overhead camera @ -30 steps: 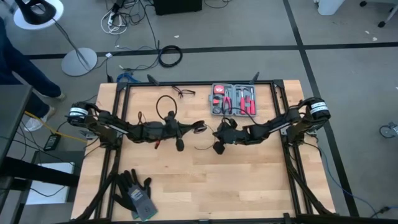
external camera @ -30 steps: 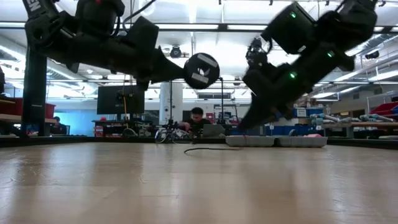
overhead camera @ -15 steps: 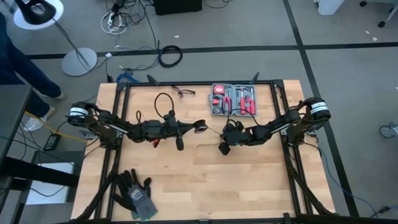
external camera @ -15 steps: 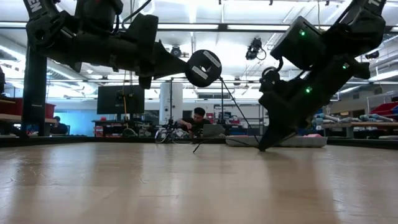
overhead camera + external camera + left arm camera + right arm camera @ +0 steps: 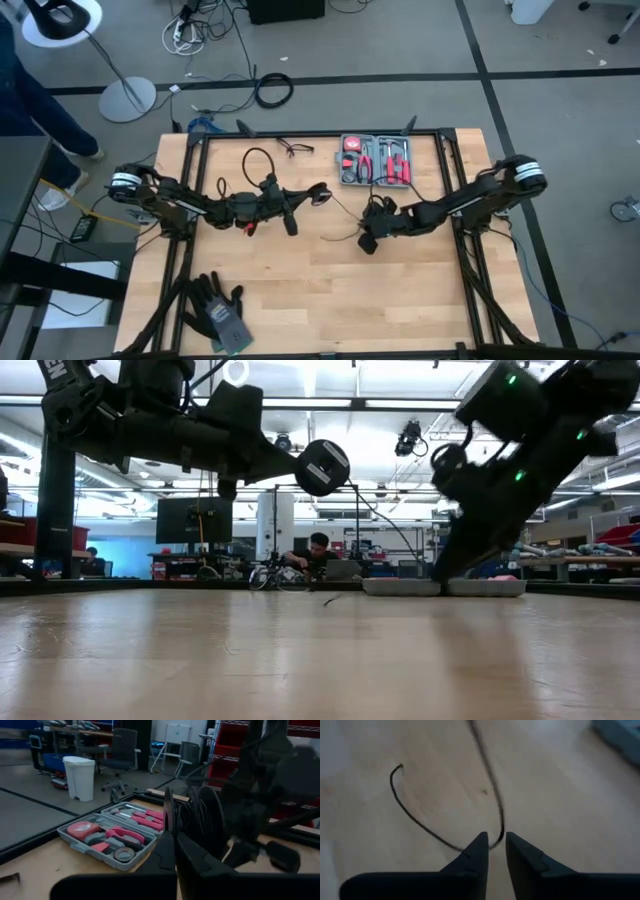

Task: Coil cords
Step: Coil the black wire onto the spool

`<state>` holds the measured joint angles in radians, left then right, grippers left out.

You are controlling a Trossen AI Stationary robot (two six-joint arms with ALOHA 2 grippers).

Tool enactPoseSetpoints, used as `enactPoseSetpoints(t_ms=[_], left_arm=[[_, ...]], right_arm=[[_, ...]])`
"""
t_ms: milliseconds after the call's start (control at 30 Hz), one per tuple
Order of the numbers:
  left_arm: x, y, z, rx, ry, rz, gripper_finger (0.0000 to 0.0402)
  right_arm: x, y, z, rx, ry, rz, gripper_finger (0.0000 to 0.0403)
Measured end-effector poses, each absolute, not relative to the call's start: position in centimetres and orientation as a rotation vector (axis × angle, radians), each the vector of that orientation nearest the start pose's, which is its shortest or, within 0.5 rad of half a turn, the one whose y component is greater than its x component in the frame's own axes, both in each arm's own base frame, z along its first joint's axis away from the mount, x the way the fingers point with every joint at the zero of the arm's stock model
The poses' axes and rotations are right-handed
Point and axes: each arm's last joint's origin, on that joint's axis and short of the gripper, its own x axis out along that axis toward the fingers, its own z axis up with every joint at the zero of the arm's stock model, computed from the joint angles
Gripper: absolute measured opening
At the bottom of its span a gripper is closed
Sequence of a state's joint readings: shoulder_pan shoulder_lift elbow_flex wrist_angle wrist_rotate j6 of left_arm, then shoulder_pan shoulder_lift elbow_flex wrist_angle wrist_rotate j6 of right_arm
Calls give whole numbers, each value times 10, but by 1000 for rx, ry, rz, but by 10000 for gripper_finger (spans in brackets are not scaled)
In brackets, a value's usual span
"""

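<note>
A: High view. Where does the cord (image 5: pixel 345 214) sit against each tool?
B: The left tool (image 5: pixel 312 194) is over the desk's (image 5: pixel 300 290) middle, closed on the puck (image 5: pixel 320 192). From there the thin cord runs across to the right tool (image 5: pixel 366 243), with a short loose end on the wood between the two.

A: Low view?
B: The puck (image 5: pixel 322 467) is up in the air at the left tool's tip. The cord (image 5: pixel 385 525) arcs from it down toward the right tool (image 5: pixel 447 572), which is low over the desk (image 5: pixel 300 660).

A: Left wrist view?
B: Its fingers (image 5: pixel 172 845) are pressed together on the puck's edge. Beyond is the right arm, blurred.

A: Right wrist view?
B: The fingers (image 5: pixel 476 851) stand a little apart. The cord (image 5: pixel 420 826) lies looped on the wood and passes through the gap at their tips. Whether it touches them, cannot tell.

A: Surface and room?
B: Pale wood desk in a black frame. A tool kit (image 5: pixel 375 160) lies near the far edge, gloves (image 5: pixel 217 309) near the front left corner. On the floor, a lamp base (image 5: pixel 127 99) and a cable ring (image 5: pixel 273 90). A person (image 5: pixel 317 550) sits behind the desk, with monitors nearby.
</note>
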<state>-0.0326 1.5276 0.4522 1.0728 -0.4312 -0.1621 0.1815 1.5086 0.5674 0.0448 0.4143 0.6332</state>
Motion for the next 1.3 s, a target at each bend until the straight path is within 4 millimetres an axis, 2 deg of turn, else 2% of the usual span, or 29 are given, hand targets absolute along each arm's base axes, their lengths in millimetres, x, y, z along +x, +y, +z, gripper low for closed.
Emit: enactPoseSetpoints(t_ms=[167,333,433,533,633,800,900,1100,1300], left_arm=[[272,4,180,-137,-23,419,0],[272,4,179,-133,-21,436,0],[272,4,180,-125,-21,442,0],[272,5,180,-106,-23,452,0],[271,5,181,-105,-31,467,0],[271,5,181,-101,-30,468,0],[271,5,181,-82,-25,467,0],[271,5,180,-61,-17,466,0],[271,5,181,-53,-16,465,0]], right_arm=[[230,37,160,328,754,-489,87],[200,38,179,304,742,-607,88],[195,39,187,294,664,-661,85],[206,42,190,281,557,-654,84],[227,46,187,208,482,-603,85],[262,46,165,19,437,-550,81],[276,43,153,-27,397,-552,79],[287,27,136,-43,395,-608,73],[291,15,131,-16,393,-637,66]])
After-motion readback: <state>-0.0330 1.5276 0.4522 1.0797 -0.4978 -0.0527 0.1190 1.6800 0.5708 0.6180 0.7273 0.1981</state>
